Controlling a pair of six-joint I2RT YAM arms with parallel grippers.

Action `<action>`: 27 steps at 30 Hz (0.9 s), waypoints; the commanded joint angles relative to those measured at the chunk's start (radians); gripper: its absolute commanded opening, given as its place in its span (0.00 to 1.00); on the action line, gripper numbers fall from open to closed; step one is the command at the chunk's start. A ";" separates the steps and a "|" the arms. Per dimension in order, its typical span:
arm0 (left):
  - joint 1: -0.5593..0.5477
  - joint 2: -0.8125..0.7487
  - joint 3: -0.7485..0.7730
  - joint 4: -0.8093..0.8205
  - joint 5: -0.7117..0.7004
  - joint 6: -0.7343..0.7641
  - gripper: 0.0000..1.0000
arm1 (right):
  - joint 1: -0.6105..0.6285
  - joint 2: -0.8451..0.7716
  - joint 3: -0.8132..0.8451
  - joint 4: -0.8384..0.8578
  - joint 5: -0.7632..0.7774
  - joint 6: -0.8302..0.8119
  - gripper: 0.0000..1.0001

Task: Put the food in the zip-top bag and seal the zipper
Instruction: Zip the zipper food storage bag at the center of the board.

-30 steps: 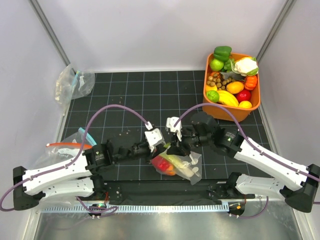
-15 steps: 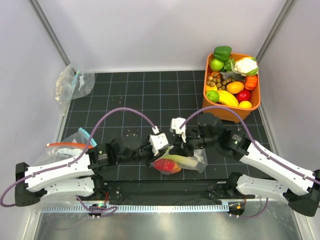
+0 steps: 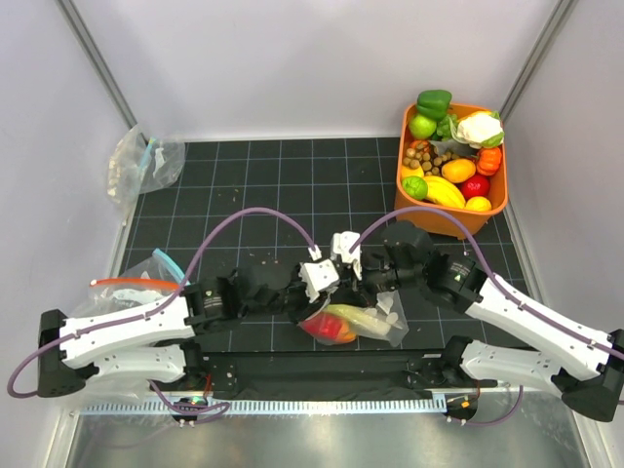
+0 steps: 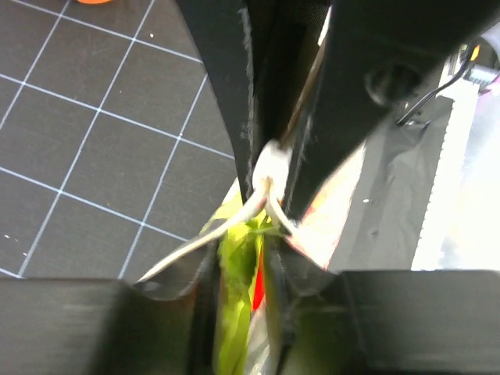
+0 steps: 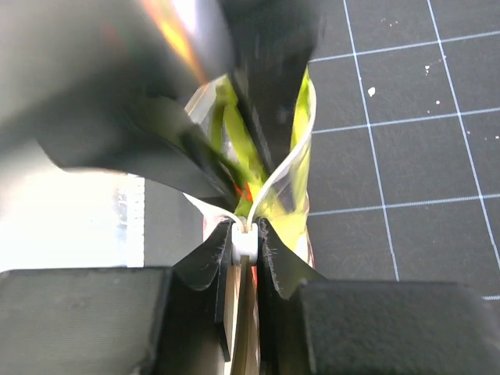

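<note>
The zip-top bag (image 3: 382, 320) lies near the table's front edge between the two arms, with pale-green celery (image 3: 357, 317) and a red piece of food (image 3: 327, 329) inside. My right gripper (image 5: 244, 236) is shut on the zipper (image 5: 244, 244), pinching a white piece at the end of the bag's mouth. My left gripper (image 4: 246, 273) faces it from the other side, its jaws a little apart around the bag's mouth. Celery (image 4: 234, 273) and a sliver of red show in that gap. In the top view the left gripper (image 3: 314, 286) and right gripper (image 3: 343, 263) almost touch.
An orange basket (image 3: 450, 222) of toy produce stands at the back right. A crumpled clear bag (image 3: 141, 161) lies at the back left. Another clear bag with a red-orange strip (image 3: 122, 285) lies by the left arm. Purple cables arch over both arms.
The left gripper has turned a little, and its jaws have parted slightly. The bag has shifted a little toward the right.
</note>
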 commanded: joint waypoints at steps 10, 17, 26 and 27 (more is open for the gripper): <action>-0.004 -0.120 -0.051 0.082 -0.016 -0.041 0.50 | 0.005 0.026 0.028 0.149 -0.053 0.027 0.01; -0.005 -0.134 -0.056 0.082 -0.025 -0.046 0.55 | 0.005 0.003 0.015 0.161 -0.056 0.028 0.01; -0.005 -0.178 -0.074 0.090 -0.056 -0.049 0.01 | 0.005 -0.036 0.003 0.161 -0.033 0.021 0.01; -0.005 -0.175 -0.073 0.087 -0.051 -0.049 0.00 | 0.006 -0.040 0.000 0.166 -0.030 0.021 0.01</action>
